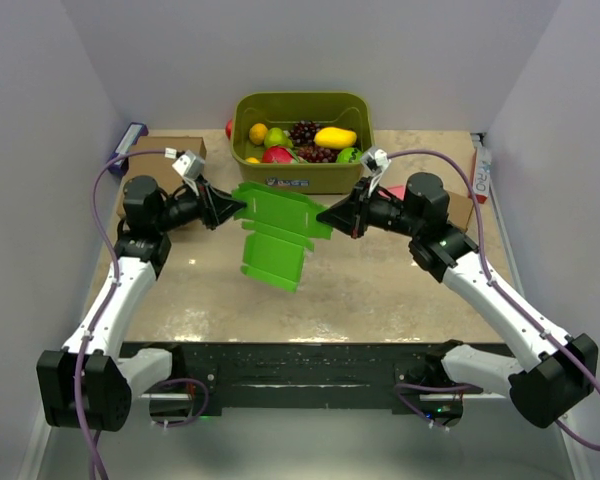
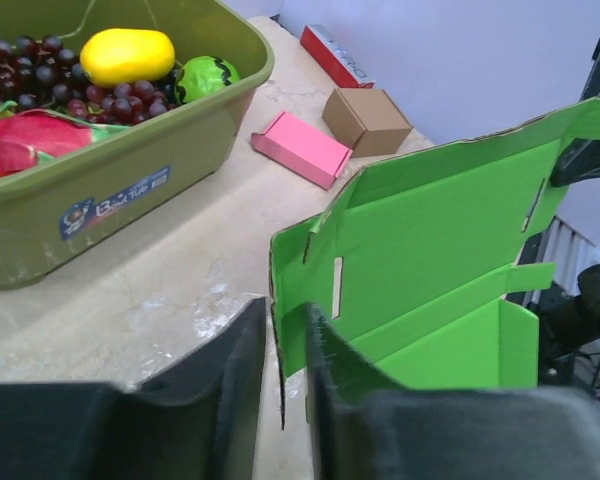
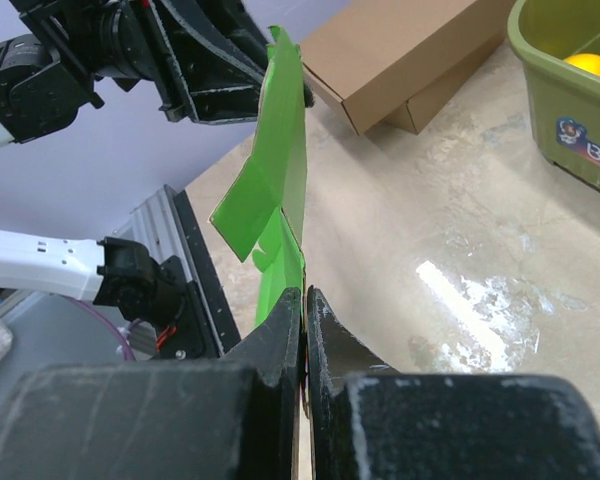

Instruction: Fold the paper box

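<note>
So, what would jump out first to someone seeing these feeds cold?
The bright green paper box, an unfolded creased sheet, is held up over mid-table, the left claw and right claw pinching opposite edges. Behind it sits an olive bin of colourful fruit by the far wall.

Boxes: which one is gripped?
The green box, pinched between left gripper and right gripper; pink box and brown boxes lie on the table.

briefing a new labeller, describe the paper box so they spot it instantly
Find the olive fruit bin at the back. Just before it, the left gripper and right gripper hold up the paper box: a bright green creased sheet, unlike the brown cardboard box and pink flat box.
</note>
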You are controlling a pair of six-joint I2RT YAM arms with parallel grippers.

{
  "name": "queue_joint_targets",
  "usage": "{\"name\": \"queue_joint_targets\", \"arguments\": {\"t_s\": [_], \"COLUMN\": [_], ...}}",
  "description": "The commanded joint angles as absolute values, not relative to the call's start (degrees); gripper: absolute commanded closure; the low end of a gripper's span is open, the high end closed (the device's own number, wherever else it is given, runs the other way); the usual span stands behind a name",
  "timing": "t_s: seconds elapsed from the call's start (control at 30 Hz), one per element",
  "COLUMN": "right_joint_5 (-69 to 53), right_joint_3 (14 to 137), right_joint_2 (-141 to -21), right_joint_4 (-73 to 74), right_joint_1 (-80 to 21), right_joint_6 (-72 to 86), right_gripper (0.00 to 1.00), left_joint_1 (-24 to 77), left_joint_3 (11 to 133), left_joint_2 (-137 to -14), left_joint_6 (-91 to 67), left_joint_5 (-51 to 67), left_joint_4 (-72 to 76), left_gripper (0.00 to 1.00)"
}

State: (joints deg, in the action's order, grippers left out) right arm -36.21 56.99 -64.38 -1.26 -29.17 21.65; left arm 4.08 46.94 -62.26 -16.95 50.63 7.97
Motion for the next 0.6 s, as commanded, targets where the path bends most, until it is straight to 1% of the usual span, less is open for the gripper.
{"name": "queue_joint_targets", "arguments": {"t_s": [0.0, 0.03, 0.07, 0.17, 0.27, 0.3, 0.33, 0.37, 0.4, 0.43, 0.5, 0.57], "right_joint_5": [-34.1, -33.7, -32.3, -28.8, -23.2, -20.1, -17.8, -15.5, -12.9, -7.9, -3.6, -5.9], "right_joint_3": [59.1, 59.0, 59.1, 59.5, 60.1, 60.5, 60.7, 61.2, 62.0, 62.4, 62.0, 57.7], "right_joint_2": [-63.3, -63.2, -63.2, -63.0, -62.8, -62.5, -62.4, -62.3, -62.1, -62.1, -61.7, -60.8], "right_joint_4": [-1.1, -1.0, -0.4, 1.7, 4.2, 4.9, 5.7, 8.1, 9.4, 12.2, 13.4, 8.9], "right_joint_1": [-28.8, -28.9, -28.8, -28.8, -28.8, -28.8, -28.8, -28.8, -28.8, -28.9, -28.8, -28.9], "right_joint_6": [20.4, 20.4, 20.5, 20.4, 20.5, 21.3, 22.1, 23.4, 26.6, 28.8, 36.2, 42.1], "right_gripper": [1.00, 1.00, 1.00, 1.00, 0.70, 0.56, 0.36, 0.27, 0.22, 0.15, 0.11, 0.09], "left_joint_1": [3.7, 3.7, 3.7, 3.8, 4.0, 4.2, 4.6, 5.8, 6.6, 7.4, 10.3, 13.3], "left_joint_3": [46.4, 46.4, 46.3, 46.1, 46.5, 46.8, 46.9, 47.0, 47.1, 47.0, 46.9, 47.0], "left_joint_2": [-62.8, -62.7, -62.5, -62.4, -61.8, -61.6, -61.4, -60.8, -60.6, -60.1, -60.0, -60.5], "left_joint_6": [-17.5, -17.2, -17.2, -17.1, -15.2, -14.4, -12.8, -12.0, -10.7, -10.1, -9.1, -8.4], "left_joint_5": [52.7, 52.4, 52.0, 50.5, 46.1, 44.2, 40.1, 37.9, 33.9, 31.7, 25.4, 22.7], "left_joint_4": [10.9, 10.9, 10.9, 10.5, 7.9, 6.8, 4.5, 3.5, 2.7, 1.5, 0.4, 0.1], "left_gripper": [0.88, 0.92, 1.00, 1.00, 1.00, 1.00, 1.00, 1.00, 1.00, 1.00, 1.00, 1.00]}}
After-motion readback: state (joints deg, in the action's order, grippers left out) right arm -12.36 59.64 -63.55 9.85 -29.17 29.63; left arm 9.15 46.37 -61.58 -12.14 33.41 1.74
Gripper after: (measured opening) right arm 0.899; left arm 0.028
